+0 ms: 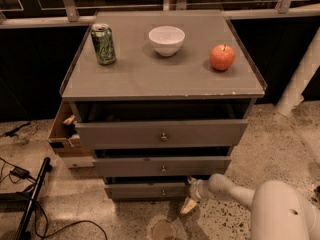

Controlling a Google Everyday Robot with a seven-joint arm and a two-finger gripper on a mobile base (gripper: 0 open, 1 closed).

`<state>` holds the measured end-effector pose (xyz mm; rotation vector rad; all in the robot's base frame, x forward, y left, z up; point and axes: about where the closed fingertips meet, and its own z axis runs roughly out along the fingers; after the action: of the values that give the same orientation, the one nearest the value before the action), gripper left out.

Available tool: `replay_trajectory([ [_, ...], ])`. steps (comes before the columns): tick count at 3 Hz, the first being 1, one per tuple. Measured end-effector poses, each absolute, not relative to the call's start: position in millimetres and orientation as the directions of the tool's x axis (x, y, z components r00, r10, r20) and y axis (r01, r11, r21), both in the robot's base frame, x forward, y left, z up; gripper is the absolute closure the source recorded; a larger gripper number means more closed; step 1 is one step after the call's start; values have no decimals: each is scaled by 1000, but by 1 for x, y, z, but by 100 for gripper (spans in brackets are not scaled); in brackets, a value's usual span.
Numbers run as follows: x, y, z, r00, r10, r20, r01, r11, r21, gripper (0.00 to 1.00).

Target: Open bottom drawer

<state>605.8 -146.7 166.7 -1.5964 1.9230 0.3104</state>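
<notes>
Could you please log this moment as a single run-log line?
task: open bottom drawer | gripper: at its front's right end | cabinet top: can, bowl, apple

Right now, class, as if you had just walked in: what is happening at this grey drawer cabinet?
A robot arm reaches in from the lower right, with its gripper at the right end of the bottom drawer. How far that drawer is pulled out is hard to tell. A can, a bowl and an apple stand on the cabinet top.
</notes>
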Motion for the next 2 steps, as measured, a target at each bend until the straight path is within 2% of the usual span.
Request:
replay_trajectory([
  [2,597,-149,159,-111,-832,-544,-967,216,-133,0],
])
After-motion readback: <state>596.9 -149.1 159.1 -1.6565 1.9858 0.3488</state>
